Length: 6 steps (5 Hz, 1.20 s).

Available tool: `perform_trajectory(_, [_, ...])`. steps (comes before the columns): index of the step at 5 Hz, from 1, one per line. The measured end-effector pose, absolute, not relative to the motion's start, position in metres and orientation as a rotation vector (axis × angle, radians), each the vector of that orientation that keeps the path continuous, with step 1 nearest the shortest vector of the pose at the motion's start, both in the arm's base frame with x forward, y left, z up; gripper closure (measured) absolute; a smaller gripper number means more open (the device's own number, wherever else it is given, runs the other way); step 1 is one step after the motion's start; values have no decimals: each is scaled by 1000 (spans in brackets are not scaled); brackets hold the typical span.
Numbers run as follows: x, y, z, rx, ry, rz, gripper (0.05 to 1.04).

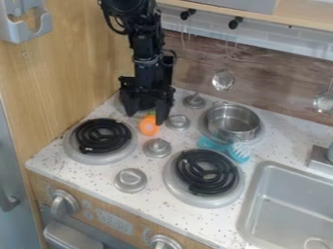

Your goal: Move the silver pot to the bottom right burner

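Observation:
The black gripper (146, 118) hangs at the back left of the stove top, its two fingers apart, so it is open. It is well to the left of the silver pot (232, 127), not touching it. The pot stands upright on the back right burner, and its inside looks bare. In front of it and a little to the left is the bottom right burner (207, 171), a black coil in a silver ring with nothing on it.
An orange item (149, 126) lies just below the gripper. A blue brush (238, 151) lies between the pot and the bottom right burner. Silver knobs (157, 148) stand between the burners. The sink (286, 199) is at right; a ladle (223, 80) hangs behind the pot.

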State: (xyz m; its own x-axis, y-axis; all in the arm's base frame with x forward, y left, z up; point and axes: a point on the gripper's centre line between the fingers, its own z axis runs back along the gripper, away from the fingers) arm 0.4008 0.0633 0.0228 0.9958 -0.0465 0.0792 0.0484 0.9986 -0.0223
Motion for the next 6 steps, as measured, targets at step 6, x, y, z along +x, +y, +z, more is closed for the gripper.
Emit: perform_trajectory(6, [443,-35,2,-81,-334,28,84])
